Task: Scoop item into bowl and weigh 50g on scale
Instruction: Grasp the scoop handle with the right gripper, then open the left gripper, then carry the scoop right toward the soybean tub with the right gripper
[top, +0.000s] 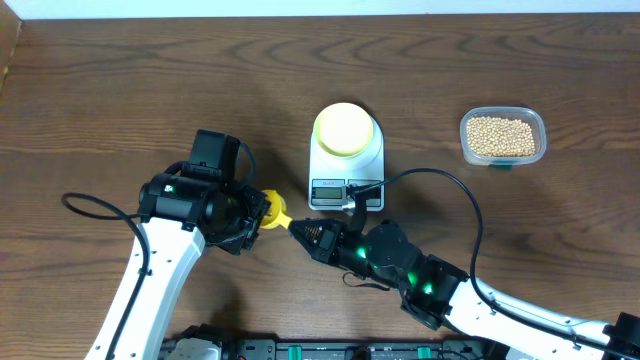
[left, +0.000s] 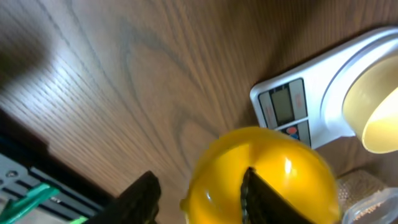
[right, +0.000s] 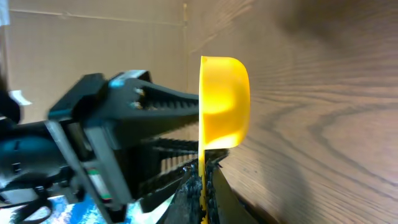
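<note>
the spoon (top: 272, 209) is gripped by its handle in the closed right gripper (top: 297, 227); the left gripper (top: 254, 213) is parted at the cup. the beans (top: 502, 135) are kept in the tub (top: 543, 135), far right past the scale (top: 346, 172), nearer the right arm.

No text is legible; the display (left: 283, 104) on the scale (top: 371, 157) is too blurred to read.
</note>
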